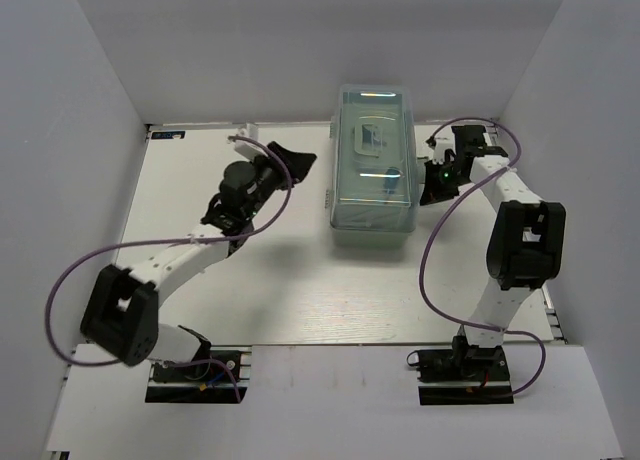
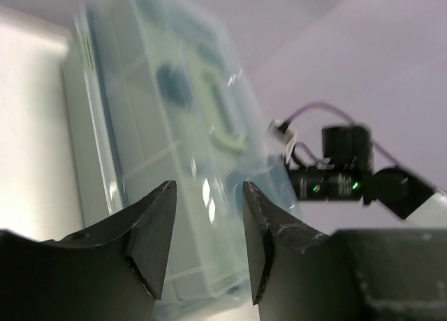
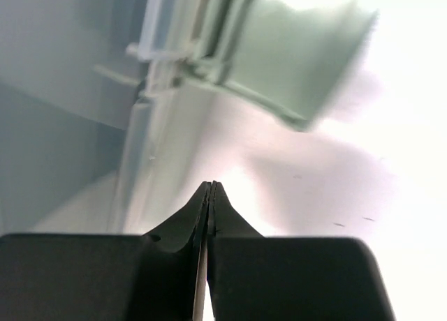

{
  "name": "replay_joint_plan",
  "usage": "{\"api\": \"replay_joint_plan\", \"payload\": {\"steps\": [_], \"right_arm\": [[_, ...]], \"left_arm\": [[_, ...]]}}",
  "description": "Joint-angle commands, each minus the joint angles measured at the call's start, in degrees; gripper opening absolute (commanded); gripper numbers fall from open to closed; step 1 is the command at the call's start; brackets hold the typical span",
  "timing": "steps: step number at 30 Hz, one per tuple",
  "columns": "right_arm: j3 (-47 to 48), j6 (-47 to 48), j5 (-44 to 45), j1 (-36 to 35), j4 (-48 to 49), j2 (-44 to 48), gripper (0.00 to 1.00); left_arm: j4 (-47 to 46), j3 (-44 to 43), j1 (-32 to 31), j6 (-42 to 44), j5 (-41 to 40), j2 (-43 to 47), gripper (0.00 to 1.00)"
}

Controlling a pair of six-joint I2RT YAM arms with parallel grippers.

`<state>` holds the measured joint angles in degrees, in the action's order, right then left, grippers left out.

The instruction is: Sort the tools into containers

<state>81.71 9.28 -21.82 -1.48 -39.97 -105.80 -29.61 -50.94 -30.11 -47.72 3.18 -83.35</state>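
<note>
While the toolbox [image 1: 372, 168] stands shut in the upper middle of the top view, the white surface [image 1: 300, 290] runs from it down to the arm bases at the bottom edge. Plain pale walls [image 1: 60, 130] close the surface in at the left, top and right of the frame. Purple cables [image 1: 62, 290] loop beside both arms.

The left claw [image 1: 300, 163] sits left of the toolbox and apart from it. Its fingers are spread and hold nothing. In its wrist view the toolbox fills the frame ahead, blurred.

The right claw [image 1: 424, 172] is just beside the toolbox's right side. Its fingers are pressed together with nothing between them. In its wrist view a mint latch [image 3: 293, 63] juts from the toolbox wall at the upper right. Shapes show through the lid, too unclear to name.
</note>
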Motion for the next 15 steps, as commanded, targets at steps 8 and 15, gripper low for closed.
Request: {"api": "replay_joint_plan", "payload": {"steps": [8, 15], "right_arm": [[-2.8, -3.7, 4.8, 0.0, 10.1, 9.9, 0.0], [-4.1, -1.4, 5.5, 0.2, 10.5, 13.2, 0.06]], "left_arm": [[12.7, 0.5, 0.2, 8.0, -2.1, 3.5, 0.41], [12.0, -4.1, -1.0, 8.0, 6.6, -11.1, 0.33]]}}
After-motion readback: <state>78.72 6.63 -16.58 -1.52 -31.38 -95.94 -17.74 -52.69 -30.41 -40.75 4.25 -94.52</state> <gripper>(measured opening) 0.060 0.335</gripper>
